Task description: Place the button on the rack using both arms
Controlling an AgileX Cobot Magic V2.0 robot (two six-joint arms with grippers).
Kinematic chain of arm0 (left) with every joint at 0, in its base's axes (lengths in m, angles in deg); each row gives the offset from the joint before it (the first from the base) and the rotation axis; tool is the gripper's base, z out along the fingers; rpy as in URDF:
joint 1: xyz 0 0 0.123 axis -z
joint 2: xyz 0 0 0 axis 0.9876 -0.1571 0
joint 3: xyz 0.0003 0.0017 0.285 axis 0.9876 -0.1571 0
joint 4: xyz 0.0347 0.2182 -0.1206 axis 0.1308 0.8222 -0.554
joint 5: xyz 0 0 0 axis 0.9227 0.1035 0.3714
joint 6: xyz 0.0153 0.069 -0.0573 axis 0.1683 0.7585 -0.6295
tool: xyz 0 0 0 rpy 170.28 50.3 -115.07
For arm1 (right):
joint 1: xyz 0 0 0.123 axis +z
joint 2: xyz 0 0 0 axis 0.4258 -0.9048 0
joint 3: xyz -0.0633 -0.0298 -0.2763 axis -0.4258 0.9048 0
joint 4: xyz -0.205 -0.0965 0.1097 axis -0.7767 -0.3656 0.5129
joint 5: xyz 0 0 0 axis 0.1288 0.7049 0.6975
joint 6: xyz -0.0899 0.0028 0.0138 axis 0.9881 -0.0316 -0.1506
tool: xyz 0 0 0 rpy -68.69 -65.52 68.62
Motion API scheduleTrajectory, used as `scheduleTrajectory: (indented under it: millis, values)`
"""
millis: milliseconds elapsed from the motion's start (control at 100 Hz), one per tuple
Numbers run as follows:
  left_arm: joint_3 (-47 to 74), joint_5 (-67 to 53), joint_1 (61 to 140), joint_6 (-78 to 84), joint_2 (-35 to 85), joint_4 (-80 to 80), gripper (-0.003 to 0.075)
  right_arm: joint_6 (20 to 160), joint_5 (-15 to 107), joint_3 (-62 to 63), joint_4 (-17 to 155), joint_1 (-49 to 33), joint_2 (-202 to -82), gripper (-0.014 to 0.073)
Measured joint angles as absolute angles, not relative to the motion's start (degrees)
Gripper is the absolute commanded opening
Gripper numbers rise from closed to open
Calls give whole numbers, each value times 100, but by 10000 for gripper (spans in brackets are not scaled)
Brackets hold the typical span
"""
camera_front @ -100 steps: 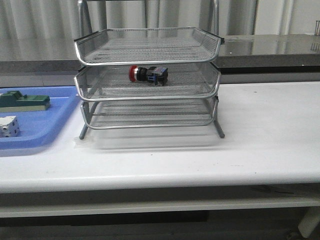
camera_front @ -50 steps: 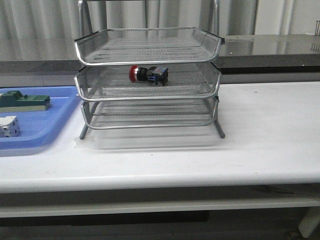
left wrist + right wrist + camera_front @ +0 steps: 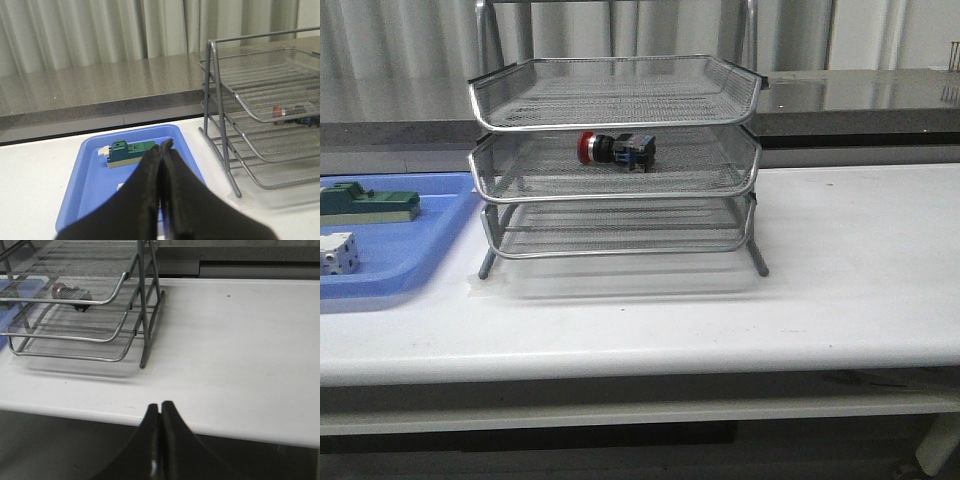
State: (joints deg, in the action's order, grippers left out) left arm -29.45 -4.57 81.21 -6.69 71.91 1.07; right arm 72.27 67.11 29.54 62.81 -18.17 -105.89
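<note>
On the rack's [image 3: 616,165] middle tier, the button [image 3: 616,148] lies far from both end effectors.

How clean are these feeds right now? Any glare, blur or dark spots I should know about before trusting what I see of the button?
Front view: even light, the button reads sharp through the rack mesh, with glare on the grey counter behind. Left wrist view: the shut left gripper is a dark, soft mass; button small, partly hidden by mesh. Right wrist view: right gripper blurred; button dim under the wire.
</note>
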Motion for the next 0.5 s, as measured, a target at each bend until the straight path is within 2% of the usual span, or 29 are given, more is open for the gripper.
scheduleTrajectory:
  millis: [170,500]
  values:
    - [-2945,-457,8121,-669,7191,107,-21,7227,5909,3492,6040,-1817,-10288,-60]
    - [-2945,-457,8121,-669,7191,107,-21,7227,4653,5074,5798,-1817,-8783,-60]
